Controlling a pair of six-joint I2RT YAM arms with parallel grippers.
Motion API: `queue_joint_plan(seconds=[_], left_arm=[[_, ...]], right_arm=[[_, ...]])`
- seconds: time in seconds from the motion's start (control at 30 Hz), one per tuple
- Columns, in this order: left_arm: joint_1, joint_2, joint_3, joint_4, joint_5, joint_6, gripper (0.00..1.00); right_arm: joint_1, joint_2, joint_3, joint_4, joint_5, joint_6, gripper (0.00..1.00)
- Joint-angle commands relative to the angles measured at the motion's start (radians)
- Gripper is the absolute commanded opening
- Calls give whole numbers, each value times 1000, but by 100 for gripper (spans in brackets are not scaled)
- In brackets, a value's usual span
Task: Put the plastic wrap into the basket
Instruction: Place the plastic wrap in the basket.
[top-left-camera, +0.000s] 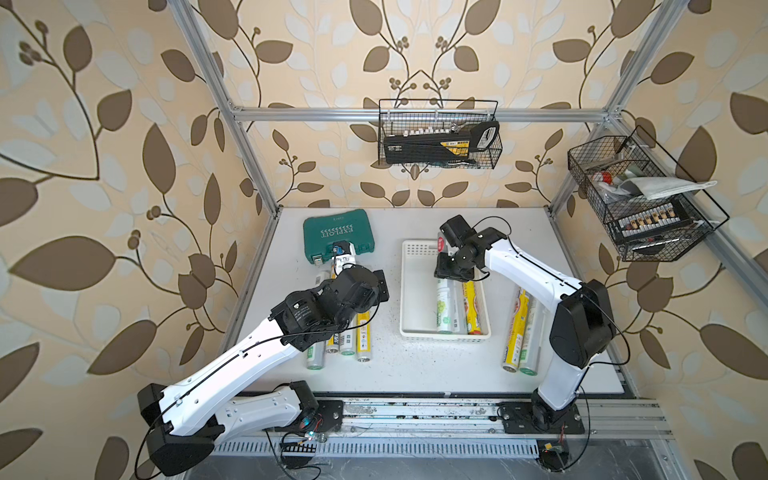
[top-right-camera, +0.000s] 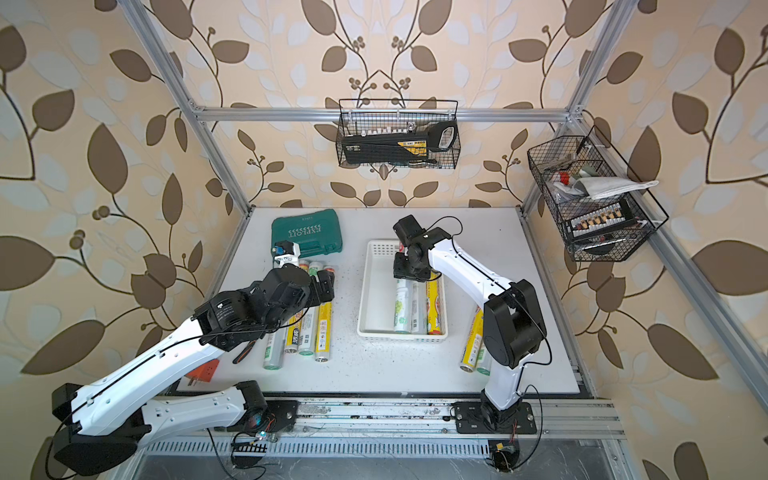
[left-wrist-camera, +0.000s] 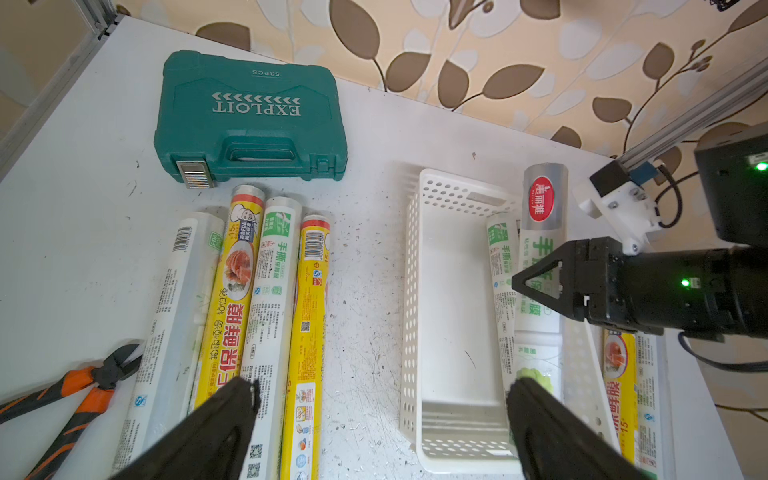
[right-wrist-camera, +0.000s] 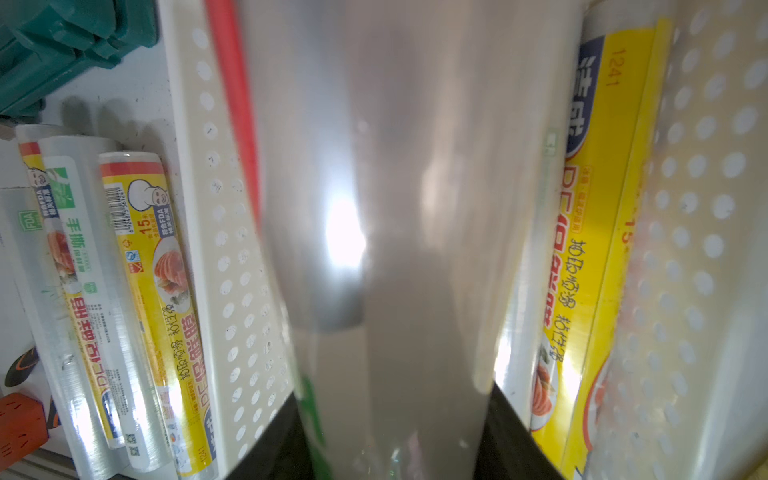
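Along the table's left edge, black cutting pliers with orange handles (left-wrist-camera: 83, 386) lay flat. Just right of them, four long rolls of plastic wrap (left-wrist-camera: 257, 291) lay side by side and touching: one silver-white, one yellow-and-red, one green-and-white, one yellow-and-red. Their far ends pointed at a closed teal plastic tool case (left-wrist-camera: 249, 120), close to it.

The left gripper (left-wrist-camera: 384, 386) hung over bare tabletop between those rolls and the basket, jaws spread wide with nothing between them.

The white rectangular plastic basket with perforated walls (left-wrist-camera: 411, 291) sat mid-table, the left part of its floor bare. The right gripper (right-wrist-camera: 395, 440) was over it, jaws pinching a silver-white and green roll with a red oval label (left-wrist-camera: 542, 199). That roll ran lengthwise along the basket, its far end over the far wall. Whether its near end touched the floor could not be told. Beside it in the basket lay a second green-and-white roll (left-wrist-camera: 498, 257) and a yellow-and-red roll (top-left-camera: 473, 307).

Right of the basket, on the table, a yellow roll (top-left-camera: 515, 332) and a silver-green roll (top-left-camera: 532, 345) lay touching, partly hidden by the right arm. A black wire-mesh basket (top-left-camera: 636, 199) hung on the right frame.
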Motion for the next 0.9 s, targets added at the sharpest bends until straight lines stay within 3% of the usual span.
queue_joint_plan(seconds=[0.0,0.87], left_arm=[[-8,7,21,1,-38,25,99],[-7,78,53,24,-14,38,99]], right_arm=[[7,20,2,44,-4,13,42],[28,83,-132,115,14,13,42]])
